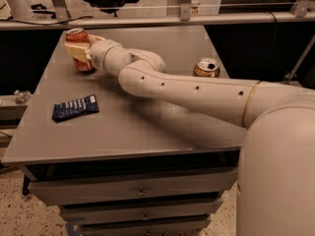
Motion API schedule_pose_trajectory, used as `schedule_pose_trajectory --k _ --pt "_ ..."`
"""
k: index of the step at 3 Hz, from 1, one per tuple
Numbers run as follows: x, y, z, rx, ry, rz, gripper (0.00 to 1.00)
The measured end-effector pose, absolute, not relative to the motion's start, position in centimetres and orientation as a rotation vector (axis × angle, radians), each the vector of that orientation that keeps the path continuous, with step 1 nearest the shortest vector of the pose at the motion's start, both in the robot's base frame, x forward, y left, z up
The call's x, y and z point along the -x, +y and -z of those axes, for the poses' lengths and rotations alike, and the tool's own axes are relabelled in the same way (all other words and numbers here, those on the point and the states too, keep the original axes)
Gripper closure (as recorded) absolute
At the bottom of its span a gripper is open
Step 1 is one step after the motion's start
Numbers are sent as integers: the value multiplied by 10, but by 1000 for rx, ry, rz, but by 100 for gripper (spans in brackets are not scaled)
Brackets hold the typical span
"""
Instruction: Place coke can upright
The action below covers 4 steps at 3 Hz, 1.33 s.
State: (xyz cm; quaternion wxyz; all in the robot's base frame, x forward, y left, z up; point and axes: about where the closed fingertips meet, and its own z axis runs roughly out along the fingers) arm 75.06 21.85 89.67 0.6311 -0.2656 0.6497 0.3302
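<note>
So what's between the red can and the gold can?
In the camera view, the robot arm crosses that stretch; its gripper sits around the coke can.

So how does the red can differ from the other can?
The coke can is red-orange, the gold can bronze. The coke can sits in the gripper at the far-left corner of the table; the gold can stands free on the right, behind the arm. Both look upright with silver tops.
</note>
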Motion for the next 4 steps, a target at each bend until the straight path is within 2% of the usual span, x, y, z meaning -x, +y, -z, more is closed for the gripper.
schedule_pose_trajectory --k 2,3,4 --pt "-751 218 -897 608 1487 -756 14" --pt "-737 201 -912 609 1492 -719 0" --pt "-720 186 -926 610 1496 -677 0"
